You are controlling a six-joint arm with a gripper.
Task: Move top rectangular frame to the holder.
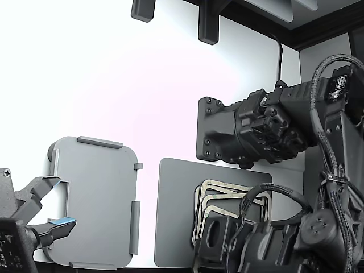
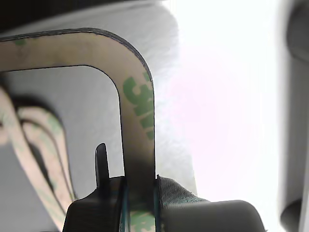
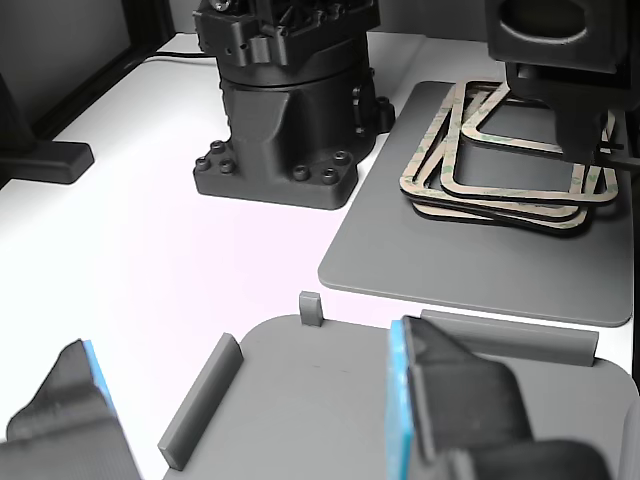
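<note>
your gripper (image 2: 140,203) pinches the top rectangular frame (image 2: 137,96) over the dark grey mat (image 1: 176,216). the holder (image 1: 99,199) lies apart on the white table (image 1: 142,85).

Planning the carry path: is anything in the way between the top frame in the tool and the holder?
Nothing visible blocks it. The tool is shut on the top rectangular frame over the stack on the dark mat. Bare white table separates mat from holder, whose plate is bare.

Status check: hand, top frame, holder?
Hand shut on top frame, over the stack. Holder bare, waiting. Second arm's open hand overlaps holder's edge in the exterior view.
</note>
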